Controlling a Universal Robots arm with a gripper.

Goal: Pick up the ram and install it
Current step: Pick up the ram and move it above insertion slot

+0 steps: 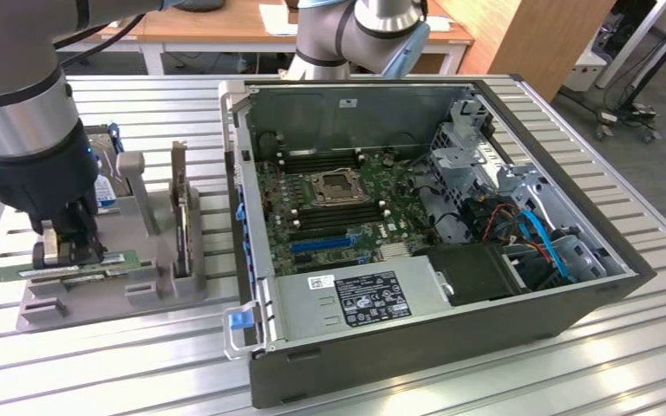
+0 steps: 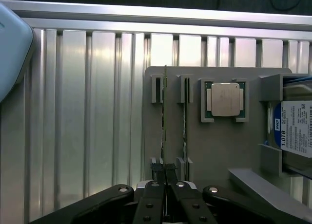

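- Your gripper (image 1: 65, 258) has its black fingers (image 2: 152, 197) pressed together on the long, thin green circuit-board ram stick (image 1: 32, 272), pinching its upper edge near the middle. The wrist view shows that stick edge-on (image 2: 165, 112), running away from the fingertips.
- The ram stick is at the lower left of the exterior view, above the front groove of the grey moulded plastic holder (image 1: 73, 305). It has cleared the groove.
- So the pick is past the grasp stage. By my reading, the carry and the seating are both left to do.
- The green motherboard (image 1: 310, 217) lies inside the open dark grey computer case (image 1: 426, 334), well apart toward the exterior view's right. No stick stands out from its slots as far as you can see.
- Your grey arm (image 1: 21, 113) drops in from the upper left of the exterior view. Its wrist is roughly upright and the fingers point straight down at the holder.
- The arm stands clear of the tall upright expansion card (image 1: 179, 208) beside it.
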